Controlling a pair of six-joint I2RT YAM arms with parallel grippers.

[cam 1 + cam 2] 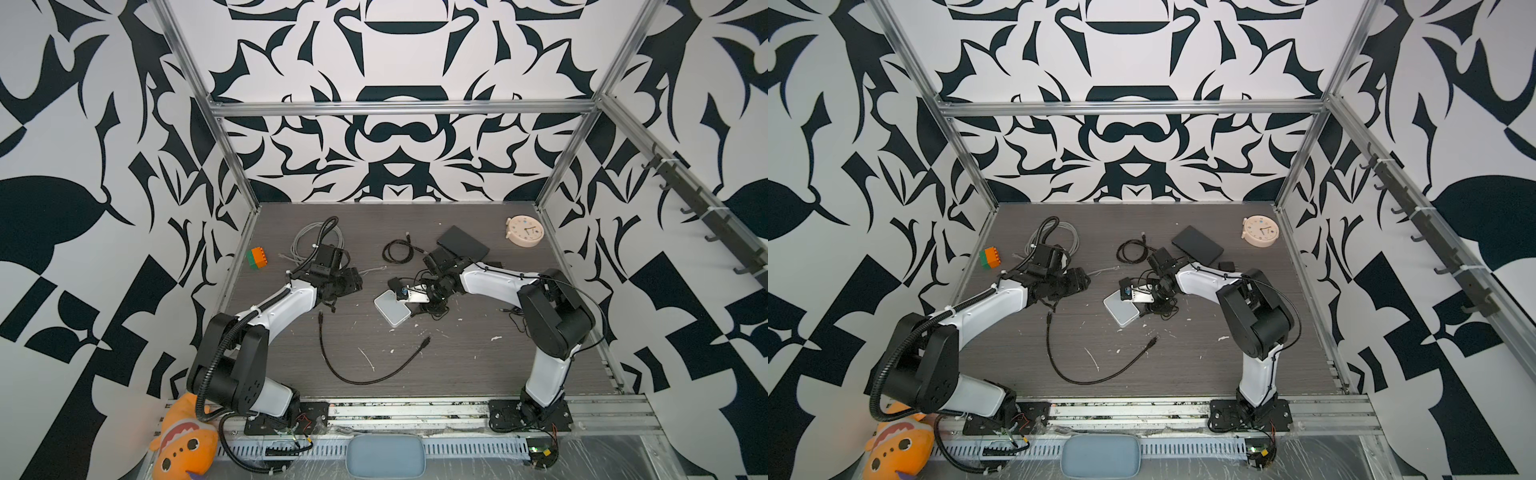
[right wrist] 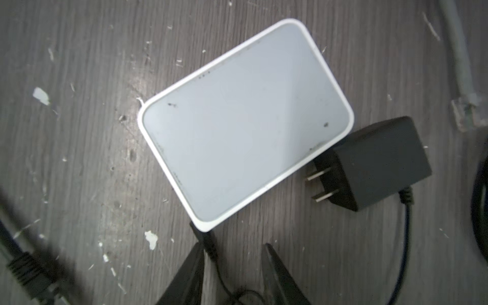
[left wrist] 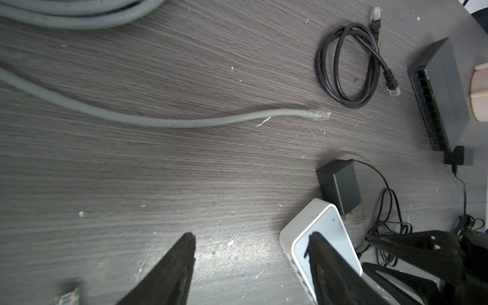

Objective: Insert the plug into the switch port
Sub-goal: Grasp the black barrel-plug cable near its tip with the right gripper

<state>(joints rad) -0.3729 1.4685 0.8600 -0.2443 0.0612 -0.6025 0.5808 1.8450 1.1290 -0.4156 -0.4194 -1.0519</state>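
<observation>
Reaching in from 4 o'clock across a scuffed dark wood-grain table (image 1: 478, 365), the right arm (image 1: 494, 282) poises the right gripper (image 2: 233, 247) at the white network switch (image 2: 245, 121), which lies flat near the table's centre. The left arm (image 1: 286, 299) extends from 8 o'clock. The left gripper (image 3: 250, 239) hovers at the switch's 10 o'clock, jaws spread wide and holding nothing.

A coil of grey Ethernet cable (image 1: 297, 243) lies toward 11 o'clock, and a long black cable (image 1: 363, 382) curves at 6 o'clock. A black network switch (image 1: 463, 243) sits toward 1 o'clock, with a cream alarm clock (image 1: 525, 231) beyond it in the far corner.

A black power adapter (image 2: 380, 163) lies just beside the white switch, at its 12 o'clock, prongs toward it. An orange-and-green toy brick (image 1: 257, 258) rests at 10 o'clock.

Smallest is the black barrel plug (image 2: 203, 237), on a thin cord with its tip at the white switch's corner. It lies just beside one right finger, and the right jaws stand parted, clamped on nothing. Whether the plug sits in a port cannot be told.
</observation>
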